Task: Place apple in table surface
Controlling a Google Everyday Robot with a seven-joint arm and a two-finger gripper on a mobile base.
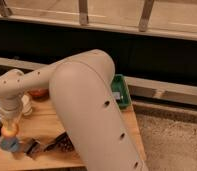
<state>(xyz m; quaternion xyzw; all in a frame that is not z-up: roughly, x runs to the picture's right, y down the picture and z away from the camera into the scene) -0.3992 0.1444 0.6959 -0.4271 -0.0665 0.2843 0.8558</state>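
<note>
The apple (9,131), small and orange-red, sits between the fingers of my gripper (9,128) at the far left of the view. The gripper hangs under the white wrist (12,107) and is shut on the apple. It holds the fruit just above a blue object (11,145) that rests on the light-brown wooden table surface (39,125). My big white arm (92,115) crosses the middle of the view and hides much of the tabletop.
A white cup (27,106) and a red-orange bowl (38,93) stand behind the gripper. Dark items (49,145) lie on the table's front part. A green tray (123,92) sits at the table's far right edge. A dark wall runs behind.
</note>
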